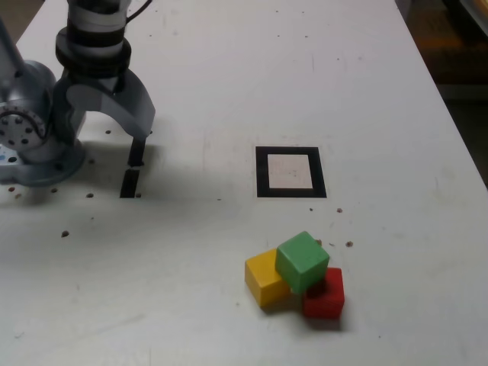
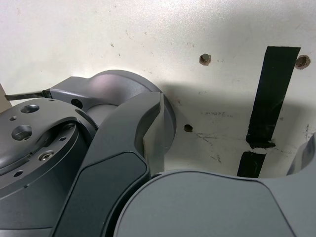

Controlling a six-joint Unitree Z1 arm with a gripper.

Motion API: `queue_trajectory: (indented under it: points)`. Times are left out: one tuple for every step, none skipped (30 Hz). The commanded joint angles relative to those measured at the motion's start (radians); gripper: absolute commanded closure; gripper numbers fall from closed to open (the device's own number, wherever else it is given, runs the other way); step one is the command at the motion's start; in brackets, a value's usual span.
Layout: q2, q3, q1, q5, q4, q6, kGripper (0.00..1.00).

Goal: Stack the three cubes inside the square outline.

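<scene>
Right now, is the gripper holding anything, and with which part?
Nothing is held: the gripper is open, and the green cube, yellow cube and red cube sit away from it.

Grey rounded arm, recessed screws, black cable

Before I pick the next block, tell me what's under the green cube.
Under the green cube, parts of the yellow cube and red cube show. Its underside and what it covers can't be seen.
</scene>
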Motion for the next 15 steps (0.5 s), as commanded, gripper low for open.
queue_trajectory:
  points:
    - [0.005, 0.009, 0.001, 0.002, -0.001, 0.002, 0.01]
    - [0.007, 0.009, 0.001, 0.003, -0.002, 0.002, 0.01]
    - [0.009, 0.009, 0.001, 0.004, -0.003, 0.002, 0.01]
    - [0.01, 0.008, 0.001, 0.005, -0.004, 0.002, 0.01]
    - [0.011, 0.005, 0.001, 0.006, -0.004, 0.002, 0.01]
    - [0.012, 0.001, 0.001, 0.008, -0.002, 0.002, 0.01]
    - [0.011, -0.006, 0.001, 0.009, 0.003, 0.002, 0.01]
    - [0.009, -0.017, 0.001, 0.01, 0.01, 0.002, 0.01]
    - [0.007, -0.031, 0.0, 0.01, 0.02, 0.002, 0.01]
    - [0.004, -0.049, -0.004, 0.01, 0.035, 0.0, 0.01]
    - [0.002, -0.071, -0.01, 0.01, 0.054, -0.002, 0.01]
    - [0.0, -0.096, -0.017, 0.011, 0.076, -0.005, 0.01]
    - [-0.001, -0.124, -0.025, 0.011, 0.099, -0.008, 0.01]
    - [-0.002, -0.176, -0.042, 0.014, 0.142, -0.014, 0.01]
    - [-0.002, -0.209, -0.053, 0.016, 0.17, -0.019, 0.01]
